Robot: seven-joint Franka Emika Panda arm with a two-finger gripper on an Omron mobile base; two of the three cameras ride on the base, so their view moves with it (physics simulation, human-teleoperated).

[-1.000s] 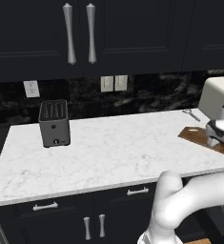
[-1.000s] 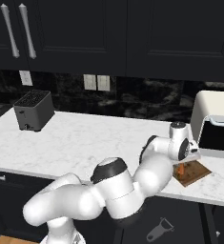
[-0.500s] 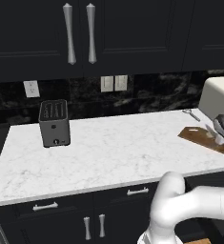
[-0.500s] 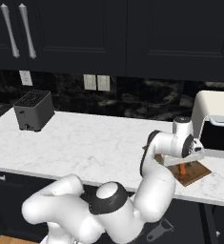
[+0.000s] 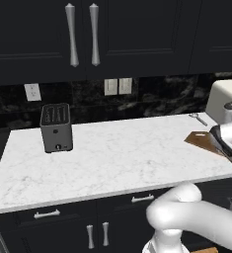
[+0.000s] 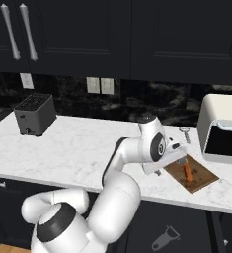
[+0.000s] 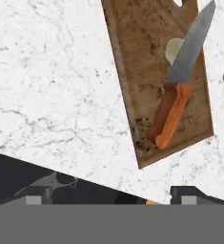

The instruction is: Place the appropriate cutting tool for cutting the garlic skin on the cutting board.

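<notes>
White marble counter (image 7: 51, 86) carries the long dark brown wooden cutting board (image 7: 142, 62), where an orange-handled steel knife (image 7: 178, 90) lies along its length, blade toward the slotted end and across the small pale garlic bulb (image 7: 172, 49). Above, the two-finger gripper (image 7: 108, 199) hangs spread wide, empty. Placement looks done; next, lift clear.
</notes>
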